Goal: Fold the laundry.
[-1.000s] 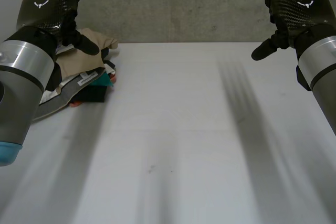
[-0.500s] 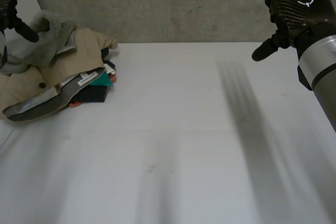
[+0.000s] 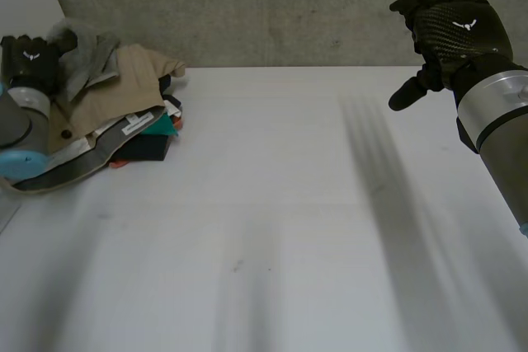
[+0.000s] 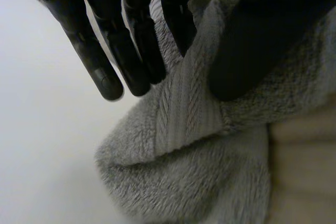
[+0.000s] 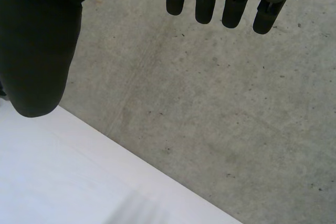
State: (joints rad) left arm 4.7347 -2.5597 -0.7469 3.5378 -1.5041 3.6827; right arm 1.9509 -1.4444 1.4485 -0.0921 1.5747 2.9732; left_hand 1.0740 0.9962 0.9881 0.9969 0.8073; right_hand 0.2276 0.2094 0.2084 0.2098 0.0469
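Straddling an edge of the grey towel (image 4: 199,171) atop the laundry pile (image 3: 124,96) at the far left of the table (image 3: 289,204), your left hand (image 4: 262,35) is closing, not yet clamped. Your right hand (image 3: 450,35) hovers relaxed, empty, far right.

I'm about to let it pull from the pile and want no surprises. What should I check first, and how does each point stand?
1. Left hand at the towel: ok, a towel fold lies between fingers and thumb.
2. Towel gripped: not ok, fingers still closing.
3. Towel on top of the pile: ok.
4. Right hand open and empty: ok, raised off the table.
5. Bare table beside the pile for spreading: ok.
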